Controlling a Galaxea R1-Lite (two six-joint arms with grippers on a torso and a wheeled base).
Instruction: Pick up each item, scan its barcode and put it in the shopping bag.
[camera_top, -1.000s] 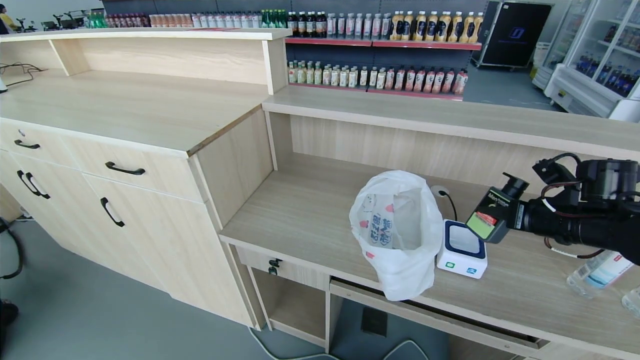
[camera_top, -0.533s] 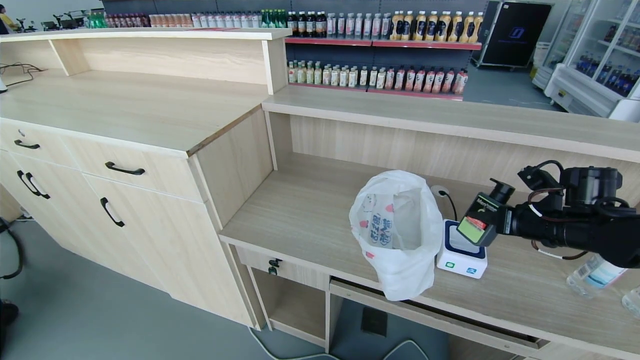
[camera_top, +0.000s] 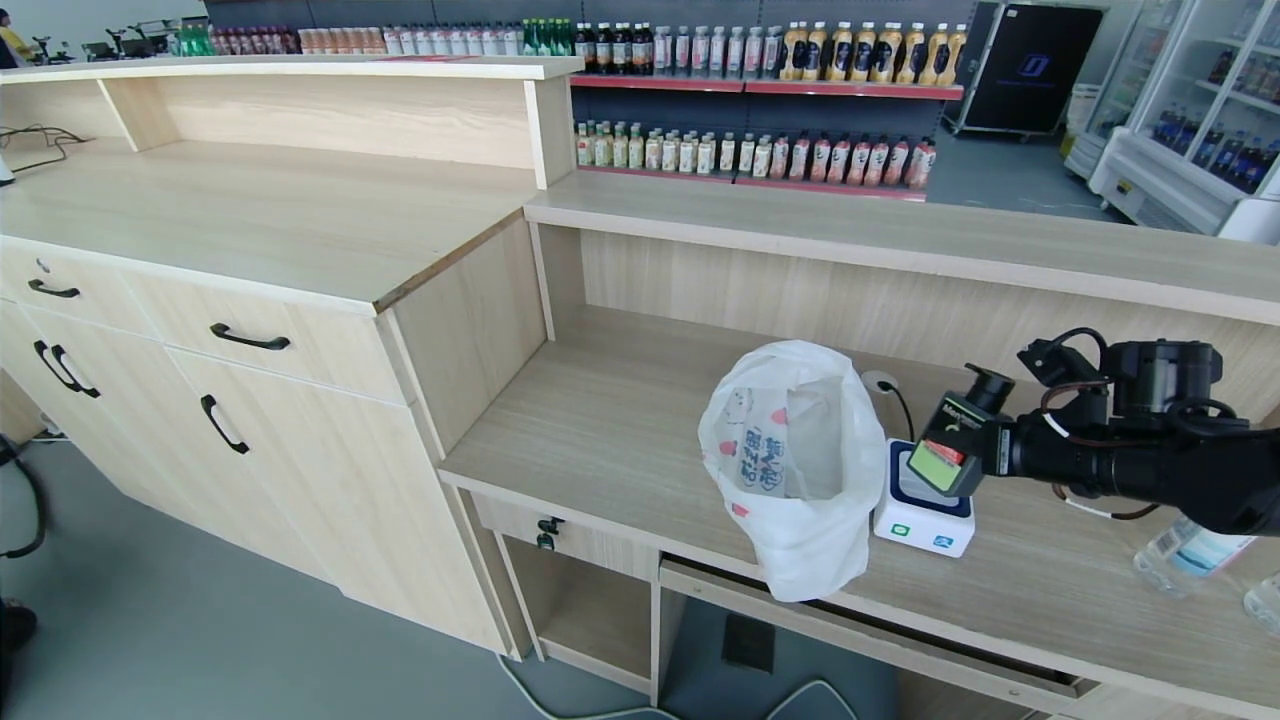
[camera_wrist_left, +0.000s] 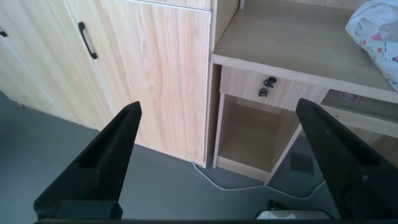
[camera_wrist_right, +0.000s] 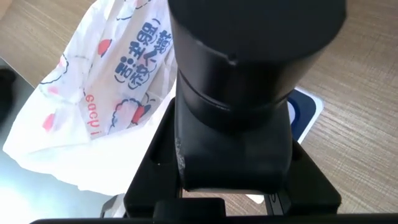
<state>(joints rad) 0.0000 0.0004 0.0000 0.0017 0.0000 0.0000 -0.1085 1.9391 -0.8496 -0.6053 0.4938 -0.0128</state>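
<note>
The scanning step is in hand. The right tool (camera_top: 1000, 452) is clamped on a dark bottle (camera_top: 950, 445) with a black cap and a green and red label; it holds the bottle tilted just above the scanner (camera_top: 925, 525), with the label side turned up, away from the scanner's blue-rimmed window. The shopping bag (camera_top: 795, 470) stands on the tabletop (camera_top: 620, 430) touching the scanner, on the side away from the right arm, with its mouth open upward. Two clear water bottles (camera_top: 1195, 550) stand on the scanner's other side, well apart from it and probably waiting their turn. The left tool (camera_wrist_left: 217, 168) hangs far from the scanner, high over the floor, fingers apart and holding nothing. Next, I judge, the bottle must cross from above the scanner to over the bag's mouth, come down inside and be let go; the bag is thin and limp, so its rim could catch or fold.
</note>
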